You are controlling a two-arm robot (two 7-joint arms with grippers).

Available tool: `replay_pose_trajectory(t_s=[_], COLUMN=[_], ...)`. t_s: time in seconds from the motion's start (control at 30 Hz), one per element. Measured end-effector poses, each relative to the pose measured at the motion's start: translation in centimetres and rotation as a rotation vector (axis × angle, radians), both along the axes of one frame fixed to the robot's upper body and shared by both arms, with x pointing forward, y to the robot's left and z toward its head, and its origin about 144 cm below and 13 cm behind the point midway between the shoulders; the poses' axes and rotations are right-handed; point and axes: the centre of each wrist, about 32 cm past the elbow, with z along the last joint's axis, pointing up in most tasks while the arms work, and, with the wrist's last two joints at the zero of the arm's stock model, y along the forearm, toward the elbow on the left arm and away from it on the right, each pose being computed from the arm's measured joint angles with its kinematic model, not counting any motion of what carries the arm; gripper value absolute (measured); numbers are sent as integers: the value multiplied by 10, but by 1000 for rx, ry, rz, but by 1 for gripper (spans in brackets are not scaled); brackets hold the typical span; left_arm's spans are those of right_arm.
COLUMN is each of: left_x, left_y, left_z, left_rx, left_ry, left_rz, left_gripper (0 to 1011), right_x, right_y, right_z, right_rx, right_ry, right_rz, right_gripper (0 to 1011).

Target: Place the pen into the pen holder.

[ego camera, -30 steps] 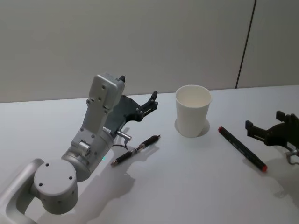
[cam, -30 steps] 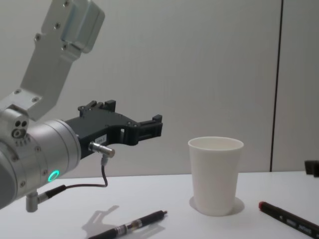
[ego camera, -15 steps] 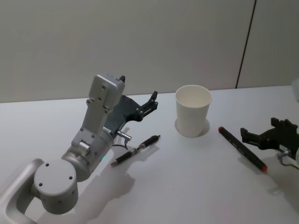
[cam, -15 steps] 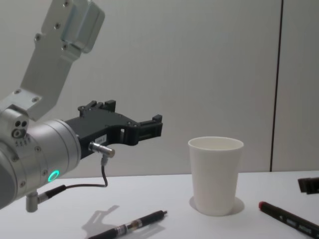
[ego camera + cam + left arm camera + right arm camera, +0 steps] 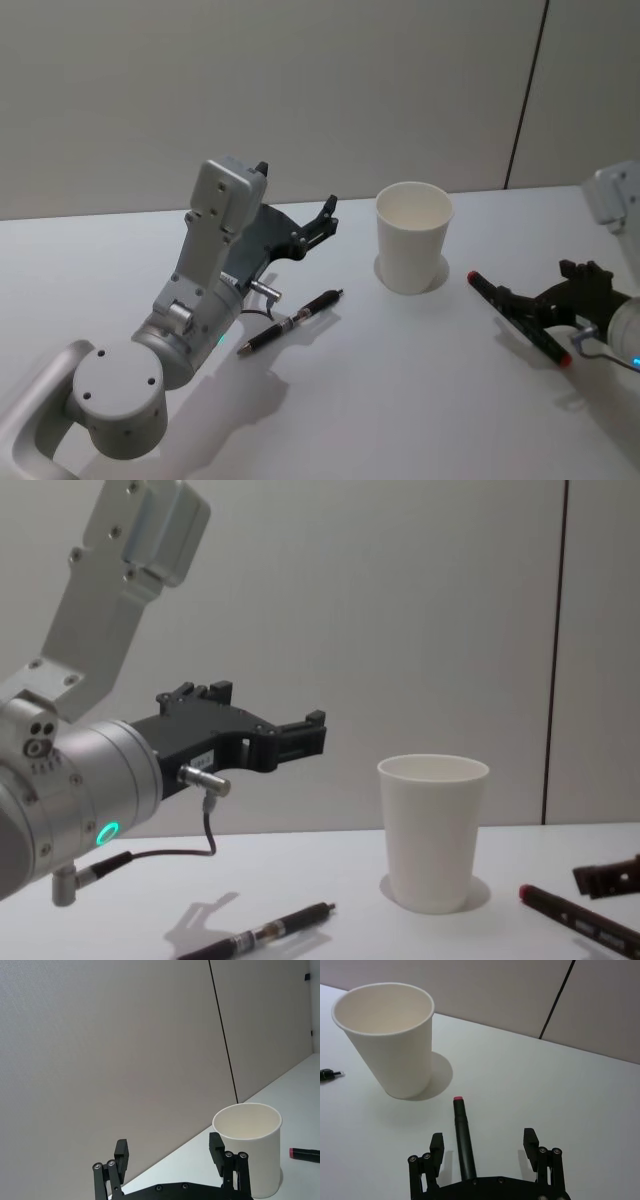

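- The table [image 5: 400, 420] is laid out with the cup near its far edge, by the wall, and one pen to each side. Bare surface is left in front, so room for low moves is judged ample.
- The left gripper [image 5: 169, 1146] is held raised above the table to the left of the cup, with its fingers spread and nothing between them. It is judged to be parked out of the right arm's way.
- The cup [image 5: 412, 240] is set upright with its mouth open upward, so a pen can be dropped in from above. Nothing is seen over the rim.
- The right gripper [image 5: 483, 1139] is held low over the red-tipped pen. Its fingers are spread to either side of the barrel and are not seen touching it. Lowering to the pen is judged to be the step in hand.
- The red-tipped pen [image 5: 462, 1132] is lying flat to the right of the cup. One end is pointed at the cup's base but kept apart from it, which leaves room for the fingers.
- The black pen [image 5: 292, 321] is lying flat to the left of the cup, below the left gripper, and is not touched.
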Motion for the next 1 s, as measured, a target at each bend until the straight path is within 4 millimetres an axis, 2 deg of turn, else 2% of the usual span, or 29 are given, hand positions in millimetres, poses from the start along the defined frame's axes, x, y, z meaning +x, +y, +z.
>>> replay_pose_trajectory(t_s=[1.0], left_x=[0], left_y=[0], left_z=[0], left_rx=[0], left_ry=[0], left_rz=[0], left_gripper=[1001], right_x=[21], right_y=[26], right_z=[-27], right_rx=[-45], right_ry=[57], right_rz=[30], right_gripper=[1001])
